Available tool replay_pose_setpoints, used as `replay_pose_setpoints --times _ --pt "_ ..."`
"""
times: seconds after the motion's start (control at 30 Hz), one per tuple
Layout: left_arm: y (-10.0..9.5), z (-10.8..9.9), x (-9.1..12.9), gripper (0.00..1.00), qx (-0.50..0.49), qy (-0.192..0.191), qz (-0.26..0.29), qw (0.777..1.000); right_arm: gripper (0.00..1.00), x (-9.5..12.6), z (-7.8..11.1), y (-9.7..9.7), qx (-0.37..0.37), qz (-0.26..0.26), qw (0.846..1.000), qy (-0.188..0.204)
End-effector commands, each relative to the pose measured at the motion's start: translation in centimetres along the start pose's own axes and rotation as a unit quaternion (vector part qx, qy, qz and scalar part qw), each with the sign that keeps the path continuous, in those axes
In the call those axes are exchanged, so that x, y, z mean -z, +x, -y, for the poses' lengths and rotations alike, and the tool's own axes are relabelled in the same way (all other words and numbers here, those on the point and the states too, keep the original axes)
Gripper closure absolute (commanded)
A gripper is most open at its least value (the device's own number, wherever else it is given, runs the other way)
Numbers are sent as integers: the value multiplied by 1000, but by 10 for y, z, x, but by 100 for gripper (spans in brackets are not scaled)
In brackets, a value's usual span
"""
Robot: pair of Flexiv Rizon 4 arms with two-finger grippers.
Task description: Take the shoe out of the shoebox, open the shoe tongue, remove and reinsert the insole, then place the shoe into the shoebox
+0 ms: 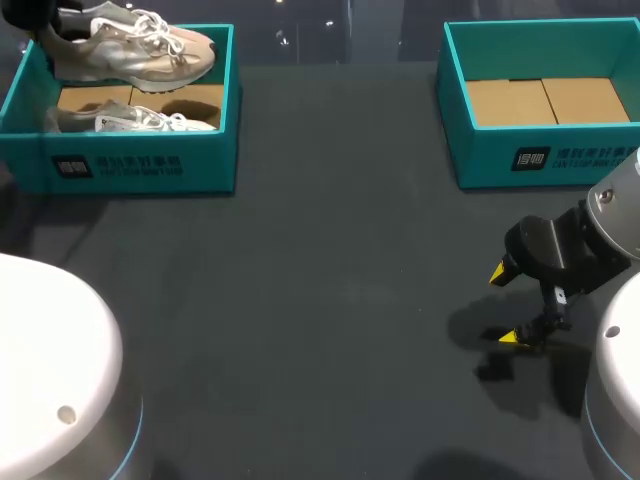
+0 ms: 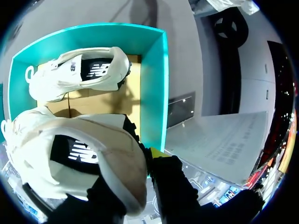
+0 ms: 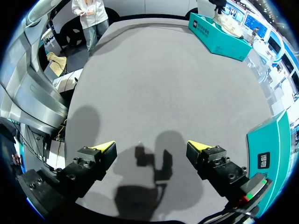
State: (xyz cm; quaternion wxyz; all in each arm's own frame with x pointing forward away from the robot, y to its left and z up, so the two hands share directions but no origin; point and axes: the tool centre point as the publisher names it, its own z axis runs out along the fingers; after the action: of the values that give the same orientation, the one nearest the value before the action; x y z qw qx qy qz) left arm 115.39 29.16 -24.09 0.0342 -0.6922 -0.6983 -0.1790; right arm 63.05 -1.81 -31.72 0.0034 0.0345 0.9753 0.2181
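The left gripper is clamped on the heel of the shoe. One yellow tip shows against the collar and the other is hidden by the heel. The shoe hangs above the left shoebox, over its far edge, while a second shoe lies inside on the cardboard floor. The right gripper hovers over the table with its fingers wide apart, holding nothing, near the right shoebox. This looks like the last step, putting the shoe back. Next, the shoe needs lowering into the left shoebox beside the other shoe, where the gripper can let it go.
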Motion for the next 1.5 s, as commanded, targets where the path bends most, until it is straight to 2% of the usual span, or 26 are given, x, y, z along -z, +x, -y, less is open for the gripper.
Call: replay_pose_setpoints --times 0.03,0.4,1.07,1.5 --pt "-3 -10 -7 100 4 10 -7 1000 0 0 0 2 0 2 1000 1" --pt "-11 -19 -18 100 -6 27 -21 999 0 0 0 2 0 2 1000 1" --pt "-5 -20 -41 100 -15 50 -37 998 0 0 0 2 0 2 1000 1" --pt "-13 -27 -50 100 -15 66 -38 997 0 0 0 2 0 2 1000 1"
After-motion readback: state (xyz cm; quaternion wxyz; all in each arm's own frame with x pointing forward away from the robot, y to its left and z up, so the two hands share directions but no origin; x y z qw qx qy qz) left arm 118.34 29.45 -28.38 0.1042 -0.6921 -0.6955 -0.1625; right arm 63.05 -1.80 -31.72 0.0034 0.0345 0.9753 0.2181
